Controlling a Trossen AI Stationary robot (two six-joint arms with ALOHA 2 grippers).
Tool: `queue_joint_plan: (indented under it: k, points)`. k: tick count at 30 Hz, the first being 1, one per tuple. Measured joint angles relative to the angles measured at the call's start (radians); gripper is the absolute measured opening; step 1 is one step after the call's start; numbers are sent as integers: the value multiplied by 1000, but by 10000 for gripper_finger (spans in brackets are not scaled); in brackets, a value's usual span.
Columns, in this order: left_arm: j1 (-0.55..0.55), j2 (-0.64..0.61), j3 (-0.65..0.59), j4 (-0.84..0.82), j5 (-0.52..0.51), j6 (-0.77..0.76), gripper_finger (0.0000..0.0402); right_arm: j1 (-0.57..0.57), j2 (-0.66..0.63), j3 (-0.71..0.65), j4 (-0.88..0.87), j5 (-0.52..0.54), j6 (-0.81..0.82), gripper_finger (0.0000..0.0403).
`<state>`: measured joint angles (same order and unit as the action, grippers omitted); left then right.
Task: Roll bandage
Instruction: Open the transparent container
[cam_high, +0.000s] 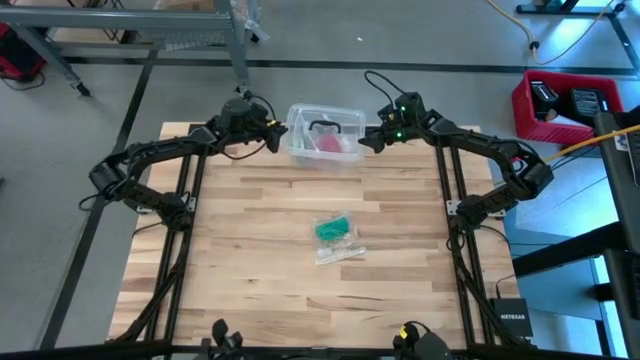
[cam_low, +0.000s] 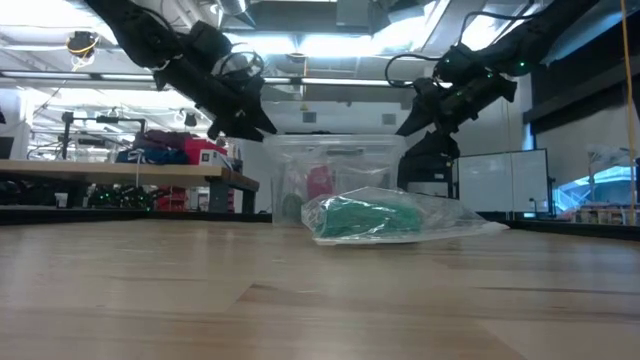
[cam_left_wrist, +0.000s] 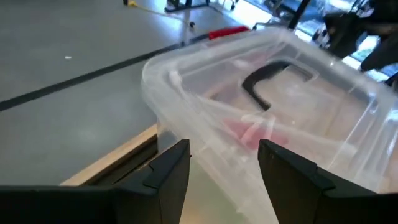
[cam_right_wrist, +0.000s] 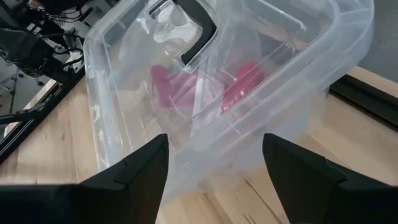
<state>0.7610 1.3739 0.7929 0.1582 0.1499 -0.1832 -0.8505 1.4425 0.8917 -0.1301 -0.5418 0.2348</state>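
- High view: the teal bandage (cam_high: 333, 229), in a clear plastic bag (cam_high: 340, 249), lies mid-table, well apart from both arms, which flank the clear plastic tub (cam_high: 325, 134) at the far edge.
- Low view: the bandage (cam_low: 372, 217) looks soft, light and crumpled; the bag is probably slippery, so pinch the wad's middle.
- Left wrist view: left gripper (cam_left_wrist: 224, 163) open, empty, at the tub's rim.
- Right wrist view: right gripper (cam_right_wrist: 214, 163) open, empty, facing the tub's pink-red item (cam_right_wrist: 239, 79).

Two robot arms, two grippers: left gripper (cam_high: 277, 133), right gripper (cam_high: 364, 140). One wooden table (cam_high: 250, 250). One clear plastic tub (cam_high: 325, 135), one pink item (cam_high: 329, 143) inside. One green bandage (cam_high: 333, 229), in one clear bag (cam_high: 338, 250). One red crate (cam_high: 565, 106) on floor.
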Motion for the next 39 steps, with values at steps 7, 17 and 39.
queue_joint_plan:
  k: [7, 17, 39]
  points:
    - [1, 52, 0, 1, 1, -23, 182, 0, 0, 0, 2, 0, 0, 262]
    - [-24, 59, 0, 37, 48, -55, 182, 0, 0, 3, -4, -1, 19, 262]
    - [-34, 58, 0, 37, 50, -42, 182, -1, -2, 112, -145, -77, 49, 262]
